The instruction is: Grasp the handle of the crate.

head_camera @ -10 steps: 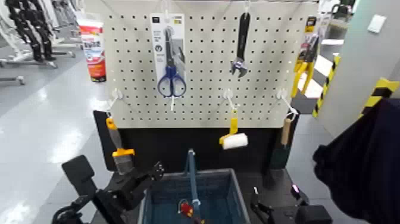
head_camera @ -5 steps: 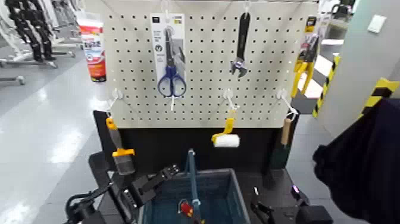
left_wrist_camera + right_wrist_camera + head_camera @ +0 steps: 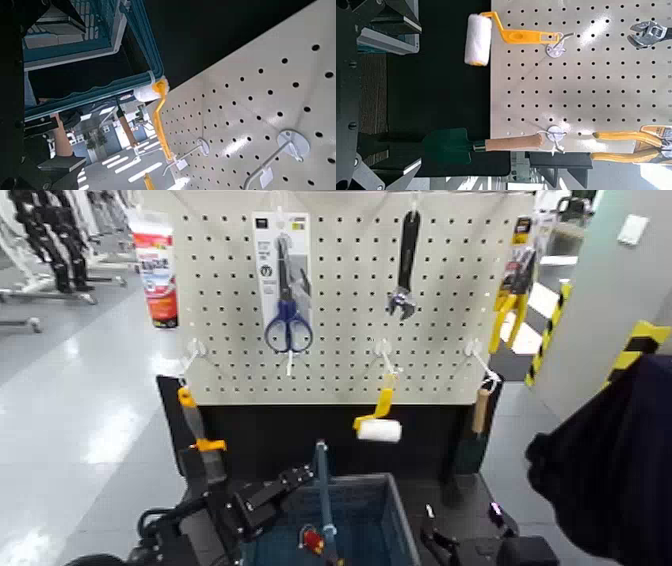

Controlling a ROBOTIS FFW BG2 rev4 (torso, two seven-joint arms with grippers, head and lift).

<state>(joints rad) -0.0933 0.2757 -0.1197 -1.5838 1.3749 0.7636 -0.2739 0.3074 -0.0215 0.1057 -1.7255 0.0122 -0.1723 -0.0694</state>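
One white pegboard (image 3: 350, 300) fills the background, with boxed scissors (image 3: 283, 285), a wrench (image 3: 404, 270), a yellow paint roller (image 3: 380, 420) and a wooden-handled trowel (image 3: 478, 425) hung on hooks within reach. Below it, at the head view's lower edge, sits the crate (image 3: 385, 515), its thin teal handle (image 3: 321, 485) standing upright across the middle, free to be gripped. The left gripper (image 3: 298, 478) reaches in from the left, just beside the handle; its claw is apart. The right gripper (image 3: 440, 545) waits low, beside the crate.
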